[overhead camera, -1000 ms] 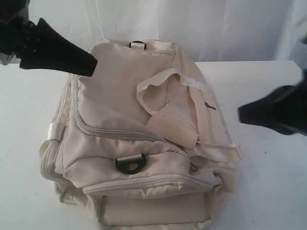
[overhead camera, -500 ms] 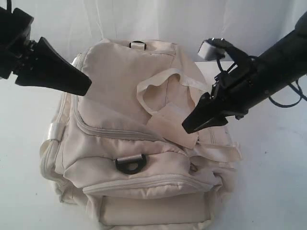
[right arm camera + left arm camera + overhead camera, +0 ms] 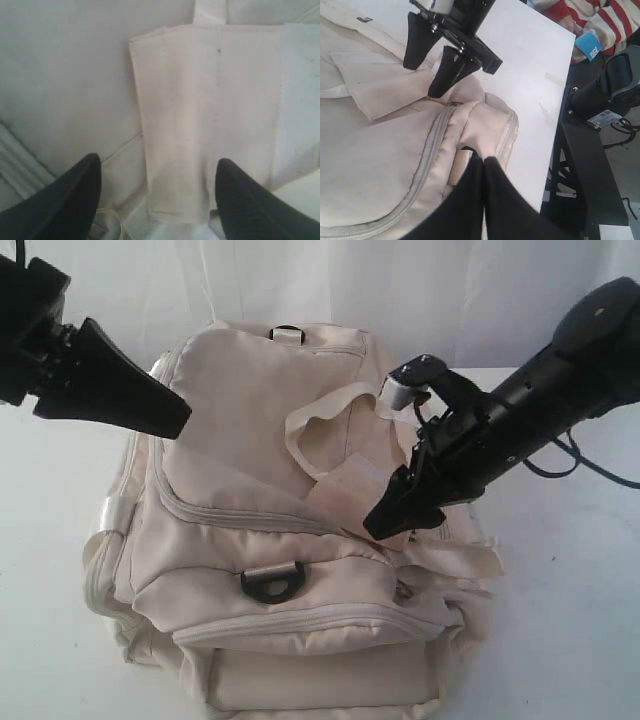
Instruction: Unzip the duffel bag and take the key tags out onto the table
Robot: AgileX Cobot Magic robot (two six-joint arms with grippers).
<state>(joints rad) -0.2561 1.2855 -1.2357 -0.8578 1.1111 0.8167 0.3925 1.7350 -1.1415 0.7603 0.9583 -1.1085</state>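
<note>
Two jaws of the right gripper (image 3: 157, 165) gape over the duffel bag (image 3: 250, 470); left gripper (image 3: 478, 155) pinched closed, any catch hidden.

Robotics lab or data-recording station, by every sign. Plain white table (image 3: 530, 60) serving as the work surface, backed by a pale draped curtain (image 3: 330, 280) closing off the room behind. Black robot arms (image 3: 570, 360) reaching in over the tabletop from both sides. Beside the table's edge, a black metal frame (image 3: 580, 165) carrying a dark boxy unit (image 3: 620, 80) with a printed label, loose cables (image 3: 620, 136) trailing toward a grey floor (image 3: 627, 175). Scraps of tape (image 3: 551, 78) stuck to the tabletop; red-and-white striped cloth (image 3: 590, 15) just past the far corner
</note>
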